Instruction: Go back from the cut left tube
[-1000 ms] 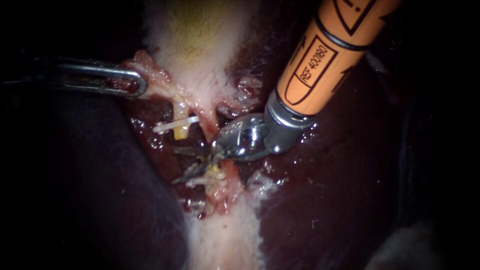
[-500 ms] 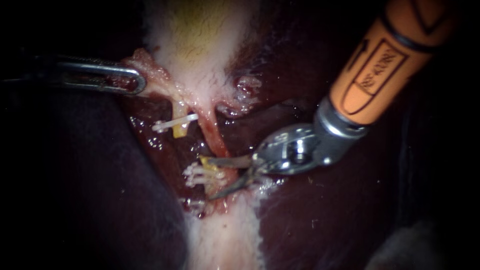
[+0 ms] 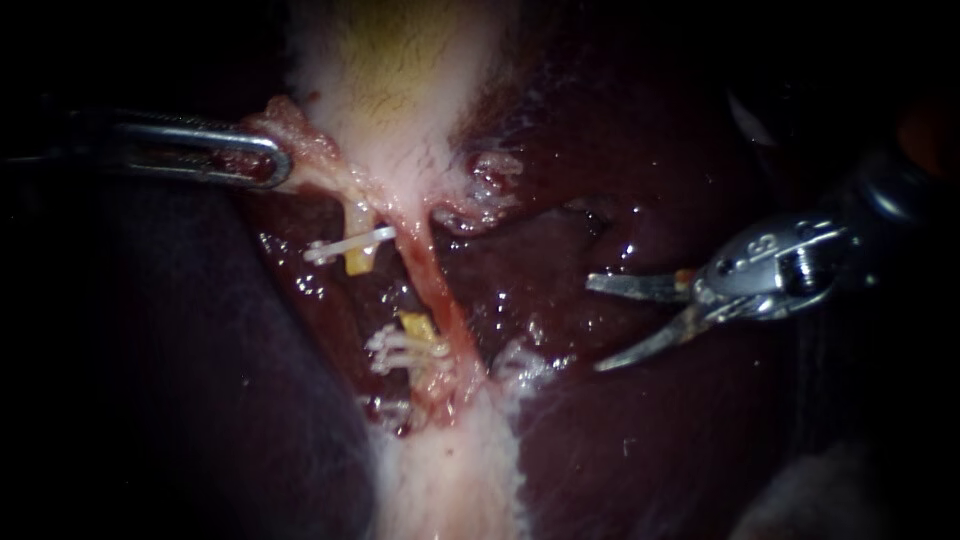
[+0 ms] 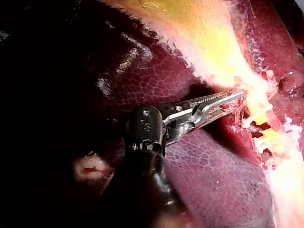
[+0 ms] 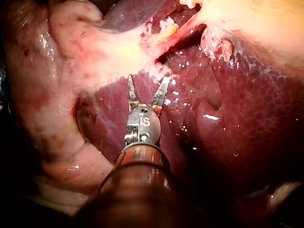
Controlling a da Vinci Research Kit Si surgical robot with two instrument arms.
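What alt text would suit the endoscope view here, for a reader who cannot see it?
The slender silver right instrument, blades apart and empty, sits over the dark red liver, clear of the yellowish cut left tube and its white clips. The left instrument grips pale pink tissue beside the whitish gallbladder.

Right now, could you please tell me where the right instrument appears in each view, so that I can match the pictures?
Endoscope view: the right instrument comes in from the right, over the liver, apart from the yellow cut tube stump.
Left wrist view: not in it.
Right wrist view: its tip is over the liver, short of the pale tissue ahead.
Shared landmark: the yellow cut tube stump.
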